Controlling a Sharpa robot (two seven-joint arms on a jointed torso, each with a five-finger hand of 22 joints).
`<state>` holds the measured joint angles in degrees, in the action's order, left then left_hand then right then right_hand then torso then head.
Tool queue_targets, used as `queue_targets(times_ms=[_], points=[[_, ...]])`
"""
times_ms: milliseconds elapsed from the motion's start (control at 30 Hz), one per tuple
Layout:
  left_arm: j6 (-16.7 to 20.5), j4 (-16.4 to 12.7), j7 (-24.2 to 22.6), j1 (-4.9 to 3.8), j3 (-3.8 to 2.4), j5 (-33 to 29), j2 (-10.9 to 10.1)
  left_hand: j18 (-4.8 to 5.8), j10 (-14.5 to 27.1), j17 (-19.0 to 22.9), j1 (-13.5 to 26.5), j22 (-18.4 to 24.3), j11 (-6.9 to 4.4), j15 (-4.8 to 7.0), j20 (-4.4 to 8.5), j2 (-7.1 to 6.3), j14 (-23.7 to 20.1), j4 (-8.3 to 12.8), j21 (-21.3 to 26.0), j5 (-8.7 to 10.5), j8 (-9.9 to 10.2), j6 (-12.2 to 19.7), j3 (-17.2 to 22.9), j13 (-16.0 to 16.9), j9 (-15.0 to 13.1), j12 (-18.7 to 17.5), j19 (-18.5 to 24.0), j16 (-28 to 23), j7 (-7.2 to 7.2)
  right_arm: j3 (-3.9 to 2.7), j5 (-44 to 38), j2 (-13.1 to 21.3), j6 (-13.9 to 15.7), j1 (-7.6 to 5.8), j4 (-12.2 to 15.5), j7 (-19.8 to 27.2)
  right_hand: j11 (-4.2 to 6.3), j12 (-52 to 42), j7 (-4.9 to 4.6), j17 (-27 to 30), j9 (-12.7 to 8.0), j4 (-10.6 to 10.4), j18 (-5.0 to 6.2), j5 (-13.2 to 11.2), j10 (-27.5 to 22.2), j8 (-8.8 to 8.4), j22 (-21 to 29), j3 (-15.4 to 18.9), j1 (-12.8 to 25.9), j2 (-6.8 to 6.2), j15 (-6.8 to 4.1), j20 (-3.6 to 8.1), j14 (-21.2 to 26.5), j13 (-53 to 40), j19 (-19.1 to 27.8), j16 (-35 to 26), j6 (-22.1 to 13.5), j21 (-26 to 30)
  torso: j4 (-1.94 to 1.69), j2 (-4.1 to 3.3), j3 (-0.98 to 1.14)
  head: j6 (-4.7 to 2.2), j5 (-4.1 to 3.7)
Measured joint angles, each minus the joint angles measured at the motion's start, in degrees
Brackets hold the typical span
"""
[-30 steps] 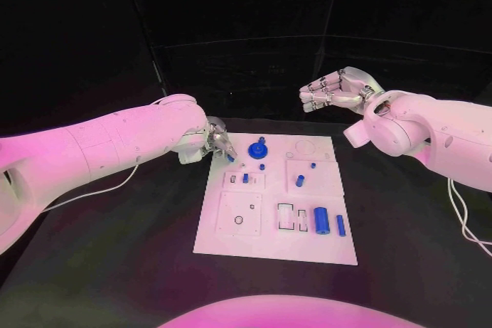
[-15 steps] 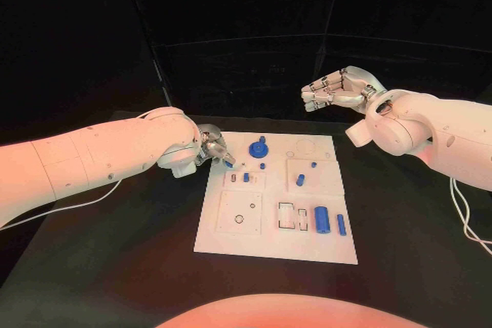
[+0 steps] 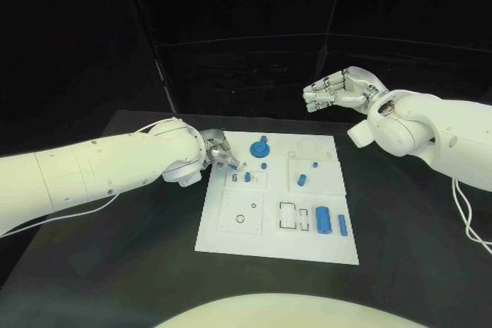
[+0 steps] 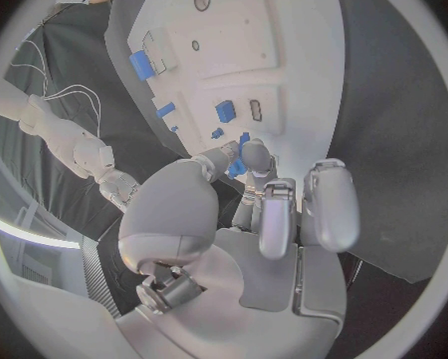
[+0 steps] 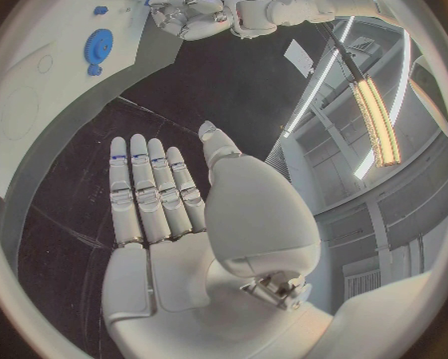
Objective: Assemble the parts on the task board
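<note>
Head view | left hand (image 3: 217,151) pinches small blue part (image 4: 238,166) over task board (image 3: 276,242) far-left edge, slots just beside | right hand (image 3: 336,90) raised, empty, fingers together, well apart

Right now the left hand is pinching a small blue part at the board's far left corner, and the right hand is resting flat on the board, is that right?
Not quite. The left hand does pinch a small blue part at the task board's far left corner, but the right hand isn't on the board. The head view shows it raised in the air beyond the board's far edge, holding nothing.

Lab: black-curtained robot table (image 3: 123,271), ceiling strip lights (image 5: 375,120).
</note>
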<state>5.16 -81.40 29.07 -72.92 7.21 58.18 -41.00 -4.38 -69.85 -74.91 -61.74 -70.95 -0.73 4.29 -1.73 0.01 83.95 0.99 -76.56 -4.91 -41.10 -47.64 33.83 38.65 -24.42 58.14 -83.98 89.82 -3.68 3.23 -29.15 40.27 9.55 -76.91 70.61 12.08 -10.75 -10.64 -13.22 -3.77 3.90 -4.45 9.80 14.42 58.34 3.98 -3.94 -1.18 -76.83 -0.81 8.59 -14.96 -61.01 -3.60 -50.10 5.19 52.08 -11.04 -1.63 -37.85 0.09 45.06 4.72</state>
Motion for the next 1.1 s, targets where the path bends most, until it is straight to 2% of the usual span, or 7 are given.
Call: queue_targets(times_ms=[67,167,300,1100], points=[[0.3,-0.1,0.0,0.12,0.27,0.5,0.0,0.0,0.0,0.0,0.2,0.0,0.0,0.0,0.0,-0.2,0.0,0.7,0.0,0.0,0.0,0.0,0.9,0.0,-1.3,0.0,0.0,0.0,0.0,0.0,0.0,0.0,0.0,0.0,0.0,0.0,0.0,0.0,0.0,0.0,0.0,0.0,0.0,0.0,0.0,0.0,0.0,0.0,0.0,0.0,0.0,0.0,0.0,0.0,0.0,0.0,0.0,0.0,0.01,-0.01,0.0,-0.01,0.04],[0.6,-0.2,0.0,0.33,0.76,1.3,0.0,0.0,0.0,0.0,0.2,0.0,0.0,0.0,0.0,-0.2,0.0,0.7,0.0,0.0,-0.3,0.0,0.9,0.0,-1.3,0.0,0.0,0.0,0.0,0.0,0.0,0.0,0.0,0.0,0.0,0.0,0.0,0.0,0.0,0.0,0.0,-0.1,0.0,0.0,0.0,0.0,0.0,0.1,0.0,0.0,0.0,0.0,0.0,0.0,0.0,0.0,0.0,0.0,0.04,-0.01,0.01,0.02,0.06],[0.5,-0.3,0.1,0.51,1.02,1.9,-0.1,0.0,0.0,0.0,0.2,0.0,0.0,0.0,0.0,-0.2,0.0,0.7,0.0,0.01,-0.3,0.0,0.9,0.0,-1.3,0.0,0.0,0.0,0.0,0.0,0.0,0.0,0.0,0.0,0.0,0.0,0.0,0.0,0.0,0.0,0.0,-0.1,0.0,0.0,0.0,0.0,0.0,0.1,0.0,0.0,0.0,0.0,0.0,0.0,0.0,0.0,0.0,0.0,0.04,-0.01,0.01,0.11,0.09],[-3.7,-0.4,0.4,0.61,1.2,3.0,0.5,0.0,-0.1,0.0,0.2,0.1,0.08,0.0,0.0,-0.2,0.0,0.6,0.0,0.0,-0.4,0.0,1.1,-0.1,-1.6,0.0,0.0,0.0,-0.04,0.01,-0.1,-0.3,-0.2,0.07,-0.2,-0.1,0.0,0.0,0.0,0.0,0.0,-0.1,0.0,0.0,0.0,0.0,0.0,0.1,0.0,0.0,-0.21,-0.2,0.2,0.0,-0.2,0.0,0.0,0.2,0.1,-0.01,-0.01,0.51,0.37]])
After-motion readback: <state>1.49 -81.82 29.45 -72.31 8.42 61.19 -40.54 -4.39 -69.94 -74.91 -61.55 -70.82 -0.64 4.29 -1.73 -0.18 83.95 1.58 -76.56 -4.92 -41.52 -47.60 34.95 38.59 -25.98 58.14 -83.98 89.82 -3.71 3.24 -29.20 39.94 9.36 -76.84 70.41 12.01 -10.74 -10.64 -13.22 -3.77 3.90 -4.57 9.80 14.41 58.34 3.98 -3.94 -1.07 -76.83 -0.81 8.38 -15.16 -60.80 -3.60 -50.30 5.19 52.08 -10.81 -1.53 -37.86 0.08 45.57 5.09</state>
